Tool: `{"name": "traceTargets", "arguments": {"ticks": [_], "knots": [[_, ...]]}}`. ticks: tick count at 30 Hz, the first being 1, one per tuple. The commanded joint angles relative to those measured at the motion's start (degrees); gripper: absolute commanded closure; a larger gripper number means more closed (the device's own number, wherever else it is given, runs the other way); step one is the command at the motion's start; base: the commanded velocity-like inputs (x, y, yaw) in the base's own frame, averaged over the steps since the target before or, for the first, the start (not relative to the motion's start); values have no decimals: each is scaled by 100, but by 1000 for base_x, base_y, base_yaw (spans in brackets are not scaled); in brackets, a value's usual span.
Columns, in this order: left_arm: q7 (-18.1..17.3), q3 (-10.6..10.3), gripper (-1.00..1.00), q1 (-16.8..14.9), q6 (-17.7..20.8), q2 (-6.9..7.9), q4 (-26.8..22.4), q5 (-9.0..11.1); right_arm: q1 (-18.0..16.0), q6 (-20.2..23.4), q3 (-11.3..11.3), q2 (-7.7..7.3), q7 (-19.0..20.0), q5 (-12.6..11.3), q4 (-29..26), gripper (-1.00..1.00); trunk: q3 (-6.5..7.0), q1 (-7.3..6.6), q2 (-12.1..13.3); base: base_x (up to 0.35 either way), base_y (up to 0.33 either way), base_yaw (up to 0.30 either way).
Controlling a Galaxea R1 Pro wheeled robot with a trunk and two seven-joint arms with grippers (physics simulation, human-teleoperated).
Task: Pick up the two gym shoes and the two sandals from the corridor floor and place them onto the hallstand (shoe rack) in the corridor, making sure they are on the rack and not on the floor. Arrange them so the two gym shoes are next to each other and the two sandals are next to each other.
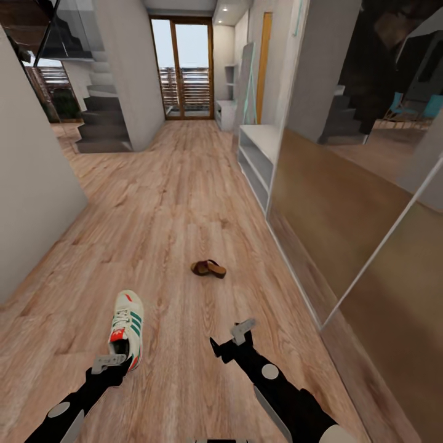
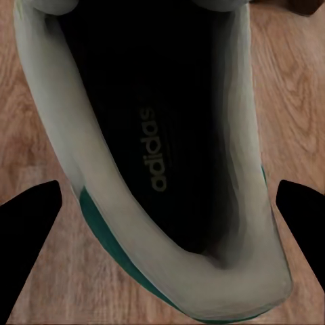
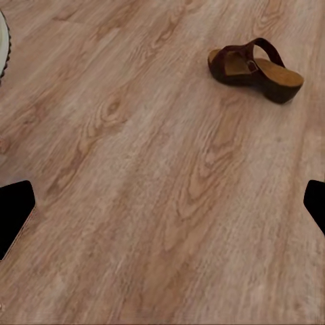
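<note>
Corridor floor [image 1: 178, 184]: light brown wood-grain planks running from the robot to a glazed door at the far end; a grey wall stands at the left and a mirrored wardrobe front along the right.
Mirrored wardrobe [image 1: 344, 203]: tall glossy panels on the right side, reflecting floor and stairs.
Hallstand [image 1: 258, 151]: light grey unit against the right wall beyond the wardrobe, with a bench top over open low shelves; its shelves look bare from here, though the distance makes that hard to judge.
Staircase [image 1: 101, 117]: grey steps at the far left.
Left arm: black, reaching forward and down at the lower left of the head view.
Right arm: black, reaching forward at the lower middle.
Gym shoe [image 1: 127, 327]: one white sneaker with green stripes and red-orange accents, held upright above the floor, toe pointing away from the robot, well left of the sandal; the left wrist view looks straight down into its dark opening [image 2: 156, 135].
Sandal [image 1: 208, 268]: one reddish-brown sandal lying on the floor ahead of the right arm, well short of the hallstand; seen also in the right wrist view [image 3: 256, 68].
Left gripper [image 1: 112, 362]: at the shoe's heel, jaws to either side of the collar, gripping it.
Right gripper [image 1: 232, 339]: above bare floor, jaws spread, holding nothing.
</note>
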Motion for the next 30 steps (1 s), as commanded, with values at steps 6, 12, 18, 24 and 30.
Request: {"name": "traceTargets", "arguments": {"ticks": [6,12,18,24,30], "knots": [[-52,8,100,0,3,-2,-6,67,-5,-24,10,17,-2,-62,2,-100,-4,0,-2,145,285,0],[-42,1,100,3,3,-15,-47,61,-6,-22,-3,77,-24,-62,-250,-100,-4,0,-2,141,286,0],[-41,6,100,3,3,-11,-64,62,-6,-21,7,91,-24,-62,-446,-100,-4,0,-2,136,286,0],[-37,-6,100,3,3,-29,-79,59,-6,-21,2,89,-25,-44,-510,-100,-4,0,-2,137,284,0],[-32,-16,100,3,7,-49,-79,47,-5,-15,-12,56,-32,-41,-502,-100,-4,0,-2,193,249,0]]}}
